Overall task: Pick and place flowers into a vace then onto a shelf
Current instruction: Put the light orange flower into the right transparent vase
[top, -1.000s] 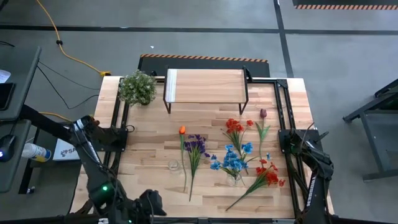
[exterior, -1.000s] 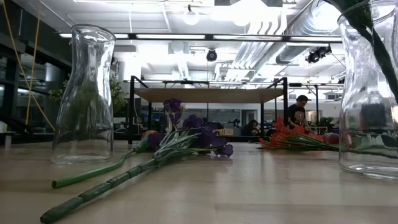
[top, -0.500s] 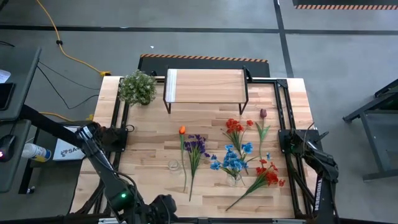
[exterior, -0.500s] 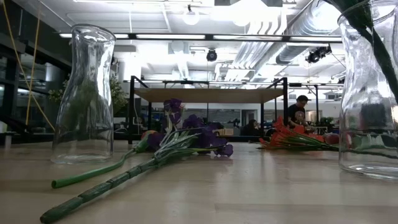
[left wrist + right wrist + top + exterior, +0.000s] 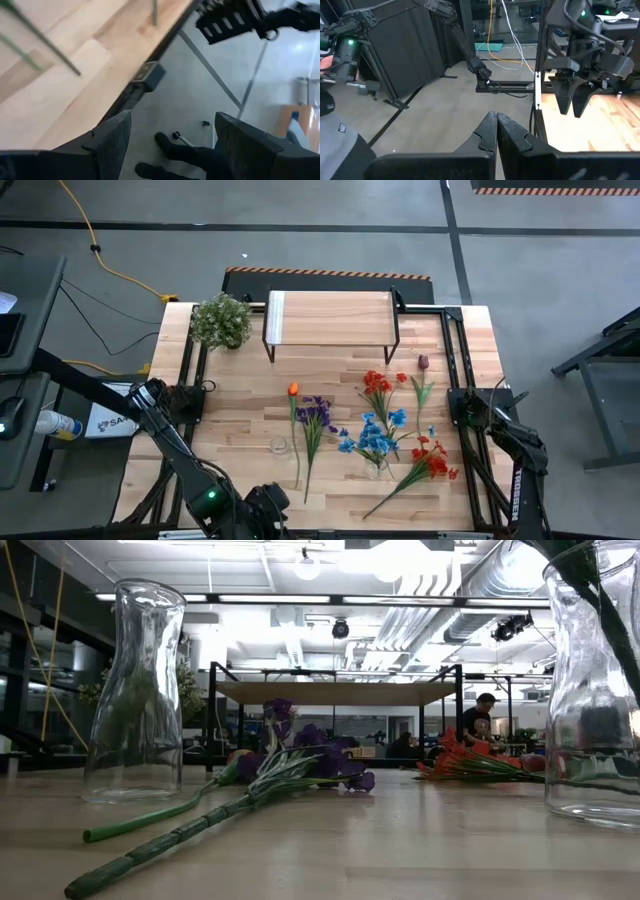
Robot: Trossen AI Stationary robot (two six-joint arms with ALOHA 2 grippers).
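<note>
The flowers lie on the table: an orange tulip, a purple bunch, red blooms, a dark red tulip and a red spray. Blue flowers stand in a glass vase. An empty vase stands upright beside the purple stems. The shelf stands at the far edge. My left gripper hangs open over the near edge, touching nothing. My right gripper is shut and empty, off the near right corner.
A bushy potted plant stands at the far left beside the shelf. Black frame rails run along both table sides. Bare wood lies along the near left part of the table. People sit in the room behind.
My left gripper has gone down and toward the table's right along the near edge, rolling as it went, and has stayed open. My right arm has swung slightly to the right, away from the table. The flowers and vases have kept still.
</note>
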